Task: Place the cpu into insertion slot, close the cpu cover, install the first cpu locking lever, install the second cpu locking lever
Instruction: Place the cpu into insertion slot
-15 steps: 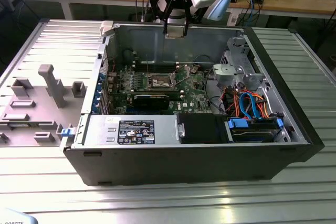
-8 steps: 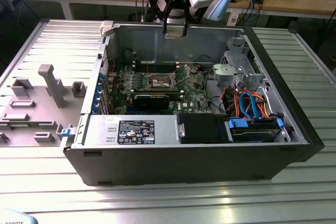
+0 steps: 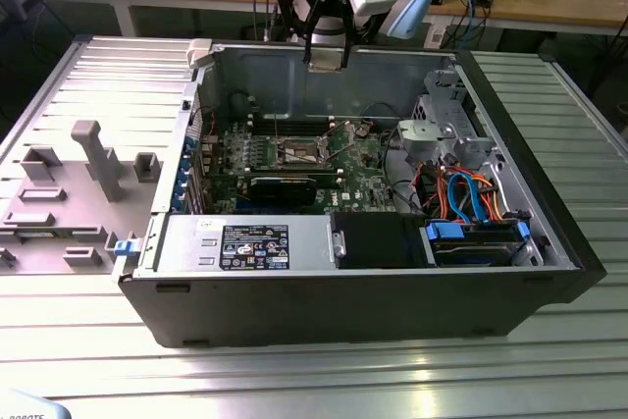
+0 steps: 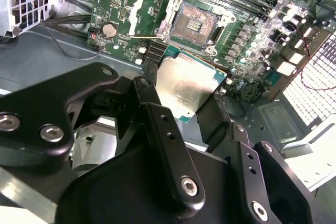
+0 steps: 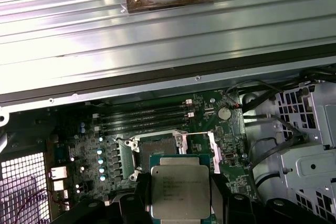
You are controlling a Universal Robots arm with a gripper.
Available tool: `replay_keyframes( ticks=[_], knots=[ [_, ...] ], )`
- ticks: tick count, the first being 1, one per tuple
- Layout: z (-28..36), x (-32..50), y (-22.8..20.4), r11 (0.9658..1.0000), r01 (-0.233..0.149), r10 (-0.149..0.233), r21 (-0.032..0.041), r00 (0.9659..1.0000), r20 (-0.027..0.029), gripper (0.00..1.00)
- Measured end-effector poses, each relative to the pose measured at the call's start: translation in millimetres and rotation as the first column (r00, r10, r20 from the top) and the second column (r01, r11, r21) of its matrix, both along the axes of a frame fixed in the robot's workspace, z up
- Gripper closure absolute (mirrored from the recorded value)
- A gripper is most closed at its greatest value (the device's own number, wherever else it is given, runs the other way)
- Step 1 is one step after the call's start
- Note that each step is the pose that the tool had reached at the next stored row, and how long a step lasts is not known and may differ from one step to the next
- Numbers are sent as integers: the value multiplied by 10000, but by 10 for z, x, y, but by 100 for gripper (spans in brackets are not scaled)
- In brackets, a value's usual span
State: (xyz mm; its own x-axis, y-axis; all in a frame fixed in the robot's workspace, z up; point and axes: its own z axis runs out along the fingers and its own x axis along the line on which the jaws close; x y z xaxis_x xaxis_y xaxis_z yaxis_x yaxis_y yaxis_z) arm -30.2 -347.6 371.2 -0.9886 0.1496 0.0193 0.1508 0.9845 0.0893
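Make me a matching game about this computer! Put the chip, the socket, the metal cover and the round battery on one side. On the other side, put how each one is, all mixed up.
Things:
1. chip
2. socket
3. metal cover
4. round battery

How it is:
A. empty, with its dark middle showing
B. a small silver circle on the green board
C. held in the tool, above the board
D. swung open beside the socket

Right pairs: 1-C, 2-A, 3-D, 4-B.

Second wrist view: cpu (image 4: 186, 85) edges partly hidden behind gripper fingers (image 4: 163, 129). First wrist view: insertion slot (image 5: 157, 147) partly hidden behind cpu.
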Motion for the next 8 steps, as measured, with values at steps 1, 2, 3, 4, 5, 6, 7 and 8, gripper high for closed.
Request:
replay_keyframes(
  ticks=[1,2,3,4,5,6,7,8],
  knots=[
    [0,0,0,10000,2,-2,0,10000,0,46],
    [0,0,0,10000,3,-3,0,10000,0,46],
    [0,0,0,10000,5,-5,0,10000,0,46],
    [0,0,0,10000,6,-6,0,10000,0,46],
    [0,0,0,10000,7,-7,0,10000,0,46],
    [0,0,0,10000,8,-8,0,10000,0,46],
    [0,0,0,10000,10,-10,0,10000,0,46],
    [0,0,0,10000,10,-10,0,10000,0,46]
  ],
)
